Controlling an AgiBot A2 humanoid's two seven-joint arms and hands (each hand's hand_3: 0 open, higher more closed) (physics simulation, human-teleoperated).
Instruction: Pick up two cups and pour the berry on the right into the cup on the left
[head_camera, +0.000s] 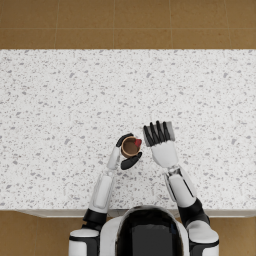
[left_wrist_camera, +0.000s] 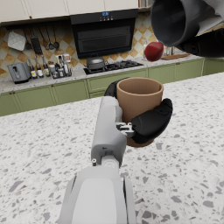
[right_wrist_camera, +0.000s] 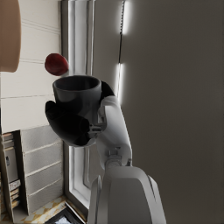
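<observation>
A: Nearest us, our left hand (left_wrist_camera: 146, 122) has its fingers (left_wrist_camera: 153, 120) wrapped round the smooth tan round cup (left_wrist_camera: 139, 103), upright over the speckled white stone table (head_camera: 60, 100) to catch.

B: Yep, and our right hand (right_wrist_camera: 72, 122) grips the tipped matte grey cup (right_wrist_camera: 76, 92) beyond it; the glossy red round berry (left_wrist_camera: 153, 51) is mid-air, just past its rim.

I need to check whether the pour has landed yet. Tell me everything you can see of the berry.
The berry is a small, round, glossy red thing, whole as far as it shows. It is in mid-air, touching nothing: just beyond the mouth of the tipped grey cup held by the right hand, and above the rim of the upright brown cup that the left hand holds. In the head view it shows as a red spot at the brown cup's right edge, not yet inside.
</observation>
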